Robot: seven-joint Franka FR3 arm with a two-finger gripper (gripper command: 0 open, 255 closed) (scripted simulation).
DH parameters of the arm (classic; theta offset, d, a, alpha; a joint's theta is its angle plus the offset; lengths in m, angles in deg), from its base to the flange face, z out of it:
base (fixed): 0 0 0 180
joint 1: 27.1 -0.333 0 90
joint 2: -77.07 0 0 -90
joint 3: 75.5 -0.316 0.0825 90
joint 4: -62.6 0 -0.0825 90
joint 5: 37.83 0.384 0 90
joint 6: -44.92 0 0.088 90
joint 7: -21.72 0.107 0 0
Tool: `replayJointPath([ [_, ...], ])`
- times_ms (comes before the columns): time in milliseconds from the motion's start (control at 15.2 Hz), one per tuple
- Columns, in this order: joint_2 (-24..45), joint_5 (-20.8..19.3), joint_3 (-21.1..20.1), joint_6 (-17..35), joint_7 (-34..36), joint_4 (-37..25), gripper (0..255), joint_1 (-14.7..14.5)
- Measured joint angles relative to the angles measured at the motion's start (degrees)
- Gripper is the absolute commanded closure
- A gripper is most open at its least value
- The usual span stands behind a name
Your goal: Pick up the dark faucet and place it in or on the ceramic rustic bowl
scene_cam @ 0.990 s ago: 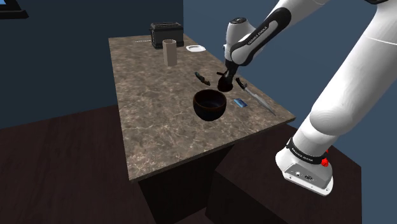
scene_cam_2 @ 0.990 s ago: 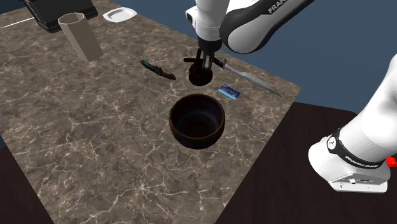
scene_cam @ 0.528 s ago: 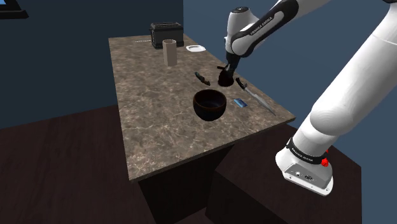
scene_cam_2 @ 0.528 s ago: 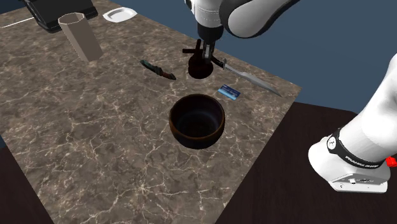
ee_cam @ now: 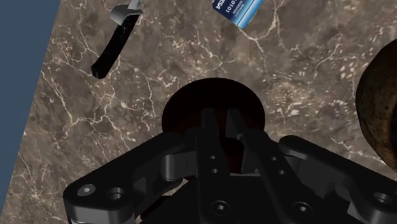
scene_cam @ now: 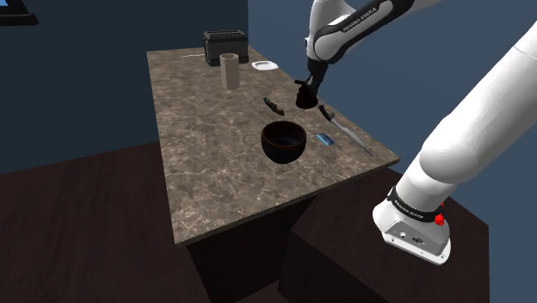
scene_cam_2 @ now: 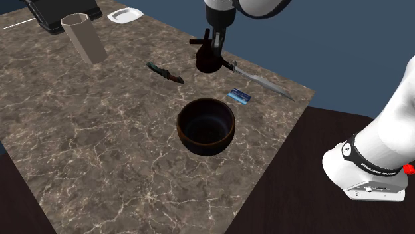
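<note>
Gripper (scene_cam_2: 215,48) hangs over the far half of the table (scene_cam: 206,146), pointing down. Fingers (ee_cam: 207,133) pinch the upper part of the dark faucet (scene_cam_2: 208,61). In the wrist view its round black base (ee_cam: 213,102) sits right below the fingertips. In the second exterior view a short crossbar sticks out sideways next to the fingers.

Faucet is beyond the bowl (scene_cam_2: 206,126) and not over it, apparently held clear of the marbled top. It is placed between the small dark knife (scene_cam_2: 165,72) and the long-bladed knife (scene_cam_2: 263,81), covering the handle end of the latter in the second exterior view.

Bowl is dark brown, upright, nothing inside, and near the table's middle. Blue card (scene_cam_2: 240,96) lies flat between bowl and long knife.

Far end of the table: tan faceted tumbler (scene_cam: 229,71) upright, white dish (scene_cam: 264,65), dark toaster (scene_cam: 225,46) at the back edge.
</note>
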State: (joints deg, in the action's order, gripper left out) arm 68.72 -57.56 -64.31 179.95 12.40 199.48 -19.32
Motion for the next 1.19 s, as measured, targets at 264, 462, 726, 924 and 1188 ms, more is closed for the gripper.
replayJointPath([
  [264,-1.77,0.54,-0.14,-3.11,-0.83,-1.4,255,-0.15],
  [462,-2.97,0.92,-0.22,-5.53,-1.51,-2.68,255,-0.25],
  [726,-4.53,1.34,-0.76,-8.55,-1.59,-4.04,255,-0.62],
  [924,-7.57,1.37,-3.28,-10.46,1.91,-1.99,255,-2.03],
  [1188,-9.95,2.28,-7.26,-13.12,7.19,-0.85,255,-4.44],
])
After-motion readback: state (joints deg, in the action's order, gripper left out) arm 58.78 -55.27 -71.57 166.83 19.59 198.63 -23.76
